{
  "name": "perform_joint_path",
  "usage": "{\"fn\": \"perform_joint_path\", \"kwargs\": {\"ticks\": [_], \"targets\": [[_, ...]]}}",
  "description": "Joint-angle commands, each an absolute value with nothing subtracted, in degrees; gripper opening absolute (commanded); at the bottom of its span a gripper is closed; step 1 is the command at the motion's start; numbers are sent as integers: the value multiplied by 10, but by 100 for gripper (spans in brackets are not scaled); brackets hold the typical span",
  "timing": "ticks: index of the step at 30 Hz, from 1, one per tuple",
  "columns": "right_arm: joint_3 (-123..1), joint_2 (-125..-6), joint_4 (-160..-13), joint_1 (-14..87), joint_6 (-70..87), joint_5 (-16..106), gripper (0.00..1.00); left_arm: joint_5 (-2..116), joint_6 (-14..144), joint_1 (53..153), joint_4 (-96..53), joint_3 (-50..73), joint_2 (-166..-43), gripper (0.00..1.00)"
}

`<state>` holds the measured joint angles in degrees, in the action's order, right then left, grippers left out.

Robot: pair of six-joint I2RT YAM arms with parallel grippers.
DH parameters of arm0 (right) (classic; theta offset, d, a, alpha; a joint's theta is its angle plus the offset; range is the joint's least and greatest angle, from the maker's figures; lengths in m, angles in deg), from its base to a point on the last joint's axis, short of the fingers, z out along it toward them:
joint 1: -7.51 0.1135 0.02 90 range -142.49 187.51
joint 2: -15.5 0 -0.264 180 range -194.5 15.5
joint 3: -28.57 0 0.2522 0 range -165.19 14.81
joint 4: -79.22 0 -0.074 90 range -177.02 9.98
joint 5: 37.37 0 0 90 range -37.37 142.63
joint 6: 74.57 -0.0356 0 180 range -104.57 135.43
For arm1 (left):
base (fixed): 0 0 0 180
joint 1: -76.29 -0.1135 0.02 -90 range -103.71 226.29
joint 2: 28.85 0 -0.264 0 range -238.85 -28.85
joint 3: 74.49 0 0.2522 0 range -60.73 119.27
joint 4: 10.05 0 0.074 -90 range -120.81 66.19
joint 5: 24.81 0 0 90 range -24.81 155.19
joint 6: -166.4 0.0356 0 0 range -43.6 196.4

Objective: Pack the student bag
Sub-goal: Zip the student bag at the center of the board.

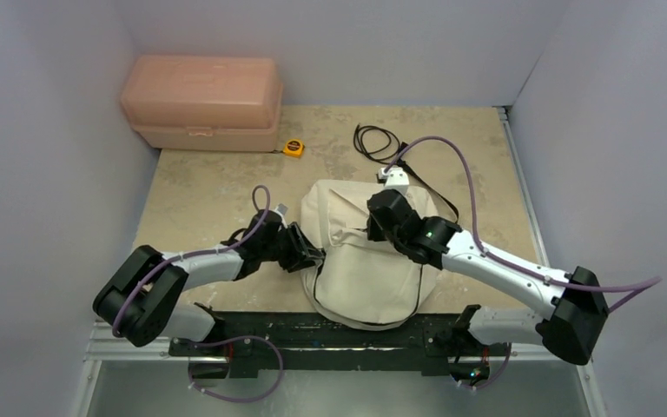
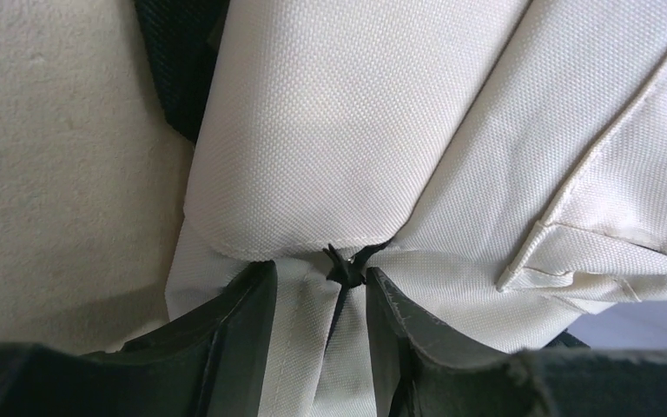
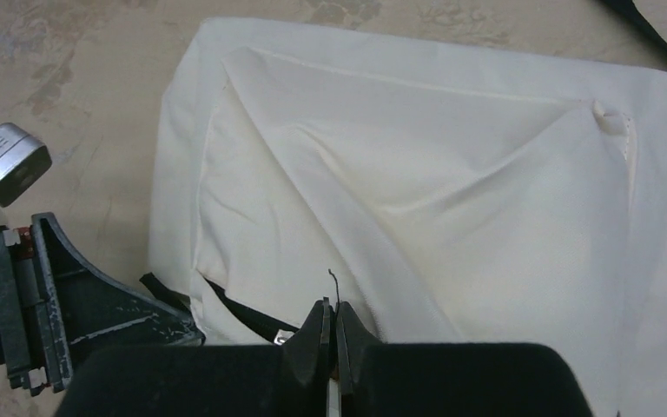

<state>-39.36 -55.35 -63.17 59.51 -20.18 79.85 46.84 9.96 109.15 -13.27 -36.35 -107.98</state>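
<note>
Cream soft fabric student bag [image 1: 365, 278] lies flat on the beige table [image 1: 200, 195], nearest the arm bases. Left gripper [image 1: 314, 258] is part open around a fabric fold at the bag's left edge, by the black zipper end. Right gripper [image 1: 372, 228] is closed tight over the bag's top; holding a pull? Can't tell. Early stage, I judge: bag unopened, nothing packed. Beyond the bag lie a small yellow tape measure [image 1: 293, 148], a coiled black cable [image 1: 373, 139] and, far left, a pink rigid plastic box [image 1: 201, 102]. Nothing blocks.

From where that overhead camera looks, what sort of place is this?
Probably a robot test bench: a left arm and a right arm bolted to a rail at the edge of the table, plain walls boxing it in, and staged props, a student bag and a pink plastic box.
</note>
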Motion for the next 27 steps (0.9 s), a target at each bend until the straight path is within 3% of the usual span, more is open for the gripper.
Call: {"fn": "perform_joint_path", "kwargs": {"ticks": [1, 9, 12, 19, 27], "targets": [[-363, -496, -622, 550, -205, 825, 0, 496, 121, 1085, -162, -383, -1055, 43], [-297, -386, -577, 419, -215, 841, 0, 534, 167, 1082, -263, -362, -983, 53], [-279, -358, -594, 402, -197, 795, 0, 509, 188, 1077, -251, -355, -979, 55], [-291, -379, -676, 402, -138, 637, 0, 426, 262, 1098, -221, -244, -920, 78], [-314, -394, -687, 402, -128, 602, 0, 488, 269, 1202, -304, -15, -1114, 89]]}}
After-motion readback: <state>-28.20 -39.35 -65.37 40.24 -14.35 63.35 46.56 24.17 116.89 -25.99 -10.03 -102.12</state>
